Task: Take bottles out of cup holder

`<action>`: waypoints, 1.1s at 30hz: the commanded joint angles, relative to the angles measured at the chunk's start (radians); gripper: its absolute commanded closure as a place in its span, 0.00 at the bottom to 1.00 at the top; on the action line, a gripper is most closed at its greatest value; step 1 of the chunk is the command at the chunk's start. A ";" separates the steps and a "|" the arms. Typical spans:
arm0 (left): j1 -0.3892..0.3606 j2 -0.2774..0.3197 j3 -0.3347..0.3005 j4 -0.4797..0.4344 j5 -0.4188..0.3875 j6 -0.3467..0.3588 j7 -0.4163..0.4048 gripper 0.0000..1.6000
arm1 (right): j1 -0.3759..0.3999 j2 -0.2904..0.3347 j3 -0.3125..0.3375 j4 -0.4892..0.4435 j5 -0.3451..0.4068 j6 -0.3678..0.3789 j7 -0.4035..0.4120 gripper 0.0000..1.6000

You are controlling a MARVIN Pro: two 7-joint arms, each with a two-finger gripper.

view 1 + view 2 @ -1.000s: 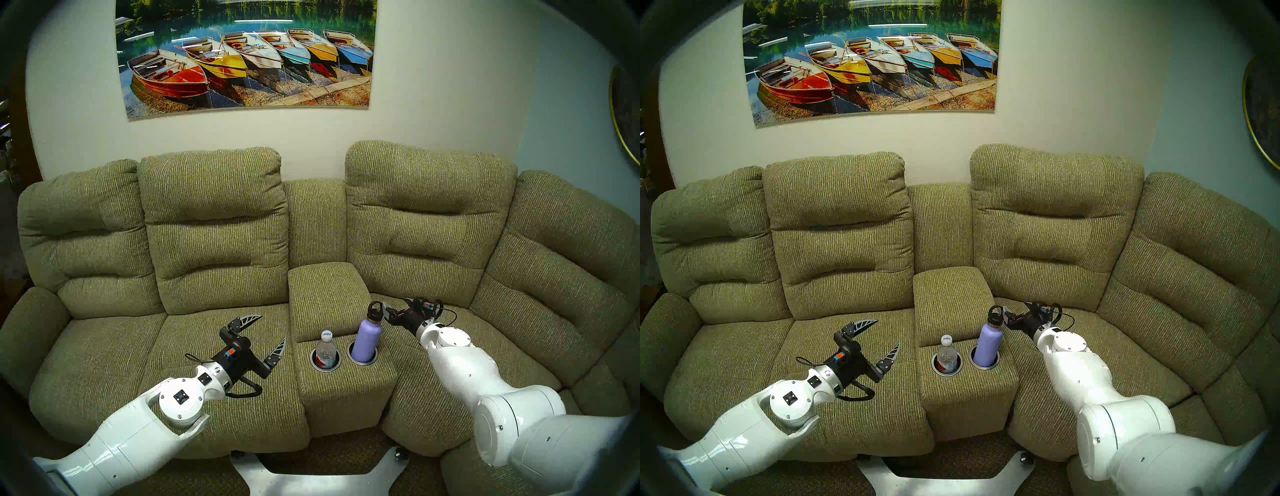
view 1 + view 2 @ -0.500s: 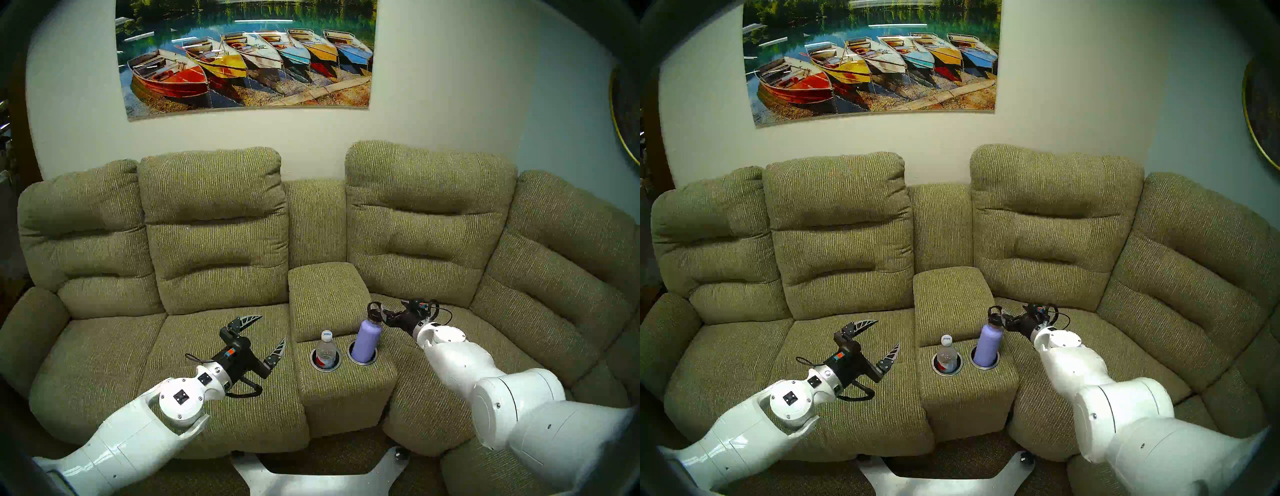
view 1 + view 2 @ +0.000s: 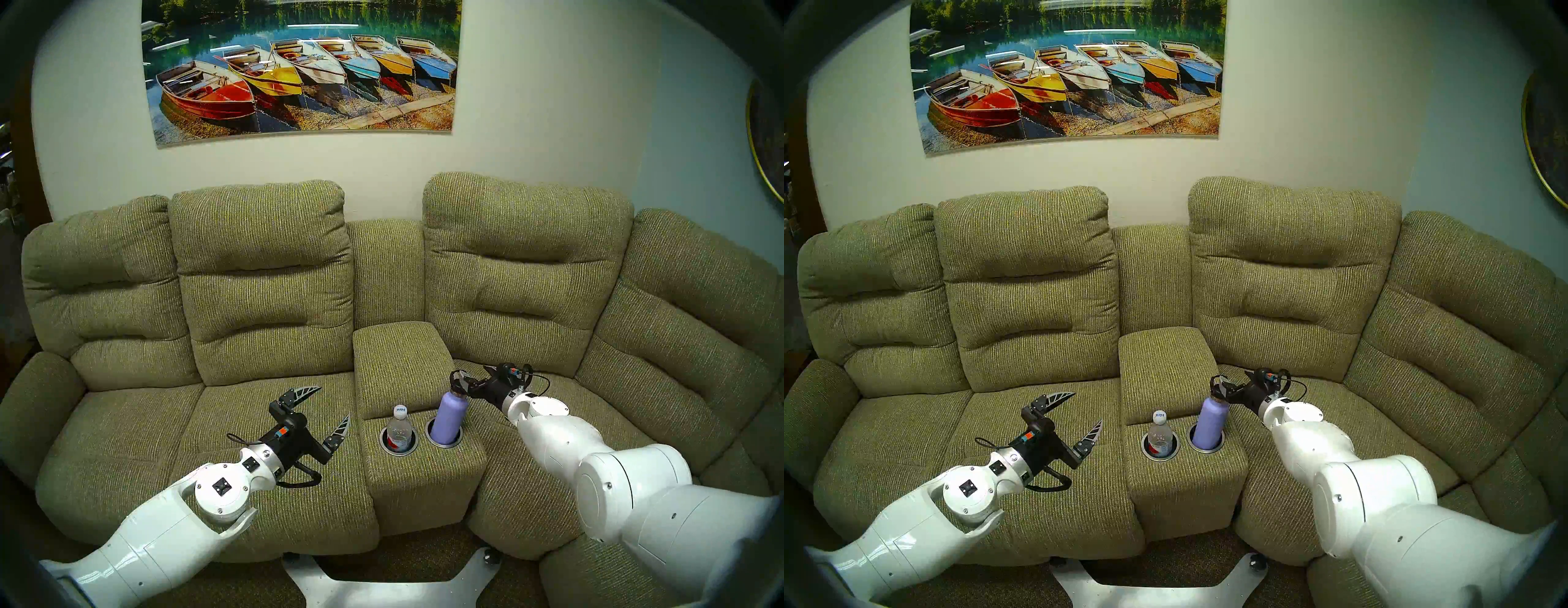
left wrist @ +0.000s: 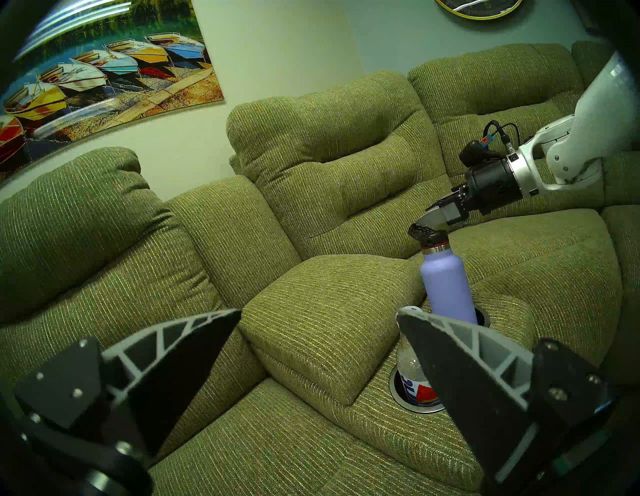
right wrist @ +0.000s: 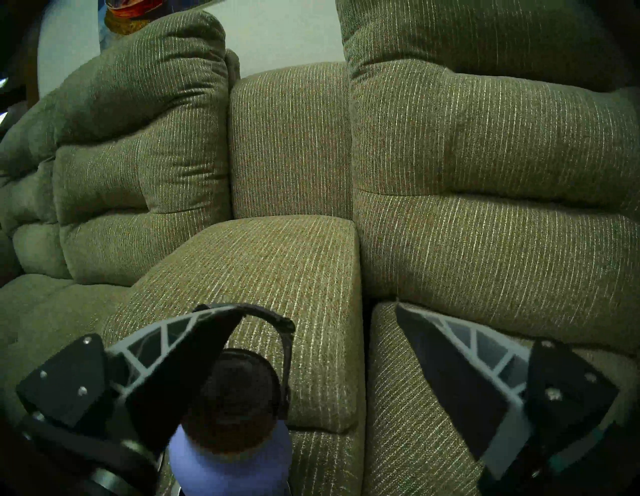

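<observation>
On the far left the sofa [image 3: 263, 271] has a wide seat cushion with nothing lying on it, and the left gripper [image 3: 324, 409] hangs above the next cushion with its fingers spread wide apart and nothing between them. It sits just left of the console [image 3: 401, 356], clear of its padded edge.

The console is a narrow olive block between two seats, its raised lid behind and the cup holder [image 3: 457, 442] at the front: two round black wells with silver rims, side by side. The water bottle [image 3: 399, 429] stands upright in the left well, clear plastic with a white cap and a red-and-white label low in the well. The flask [image 3: 450, 414] stands upright in the right well, lavender, with a steel band at the neck and a black cap whose loop handle stands up. It rises well above the water bottle.

The right gripper [image 5: 311, 346] reaches in level from the right at the height of the flask's cap. Its fingers are apart; in the right wrist view one finger lies over the loop and beside the cap, the other well off over the right seat. Whether that finger touches the loop cannot be told.

Right of the console the seat cushion is free under the right arm. A painting of boats [image 3: 301, 72] hangs on the pale wall behind.
</observation>
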 commanded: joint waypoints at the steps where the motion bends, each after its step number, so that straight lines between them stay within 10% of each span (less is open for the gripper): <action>1: -0.002 -0.001 -0.002 -0.014 -0.001 -0.004 0.000 0.00 | 0.044 -0.003 0.054 0.034 0.061 0.036 0.061 0.00; 33: -0.003 0.001 0.001 -0.014 -0.002 -0.004 0.002 0.00 | 0.048 -0.049 -0.019 0.068 -0.063 -0.021 0.017 0.00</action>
